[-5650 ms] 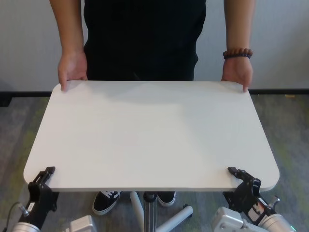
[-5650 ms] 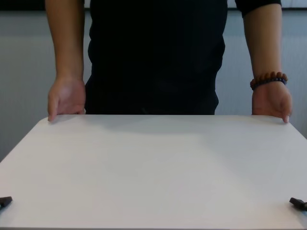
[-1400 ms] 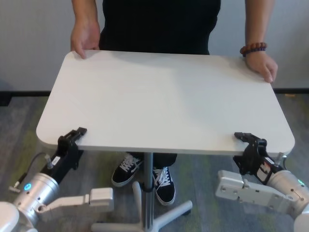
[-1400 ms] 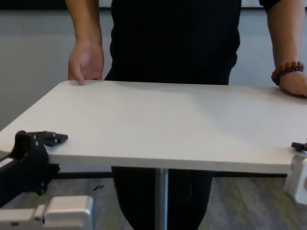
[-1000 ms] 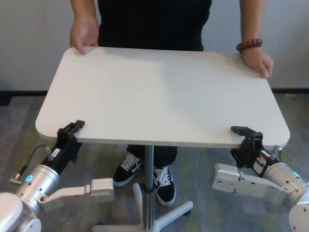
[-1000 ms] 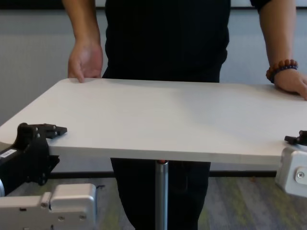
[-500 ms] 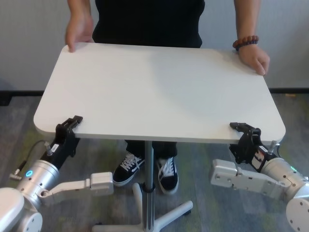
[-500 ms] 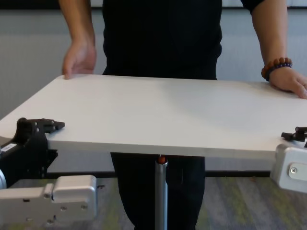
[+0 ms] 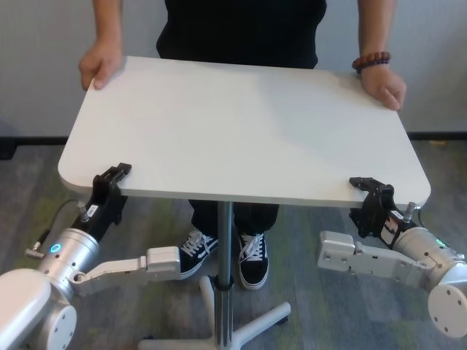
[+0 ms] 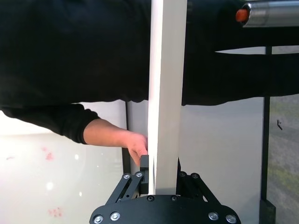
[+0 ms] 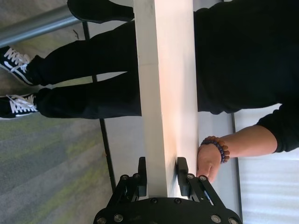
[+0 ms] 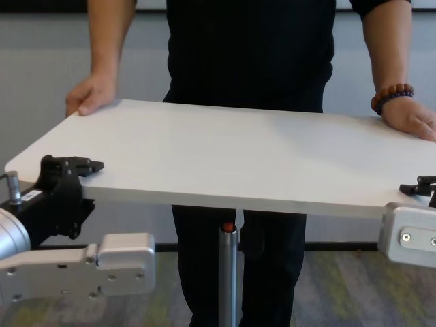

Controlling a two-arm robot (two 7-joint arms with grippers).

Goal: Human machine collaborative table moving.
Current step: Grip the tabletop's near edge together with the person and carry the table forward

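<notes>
The white tabletop is held up clear of the silver pedestal leg [image 9: 225, 277]. The human [image 9: 241, 29] in black stands at its far side with a hand on each far corner, the bead bracelet [image 9: 371, 60] on the wrist at the right. My left gripper [image 9: 111, 184] is shut on the near edge by the left corner; the left wrist view shows its jaws clamped above and below the thin edge [image 10: 161, 168]. My right gripper [image 9: 367, 195] is shut on the near edge by the right corner, also clamped in the right wrist view [image 11: 162, 170].
The pedestal's splayed feet [image 9: 263, 321] and the person's black-and-white sneakers [image 9: 252, 259] are on the grey carpet under the table. A pale wall with a dark baseboard [image 9: 438, 136] runs behind the person. Open carpet lies to either side.
The table has moved away from me since the earliest frames, both grippers staying on its near edge. In the last half second it swung slightly and the person's hand at the left took the corner again.
</notes>
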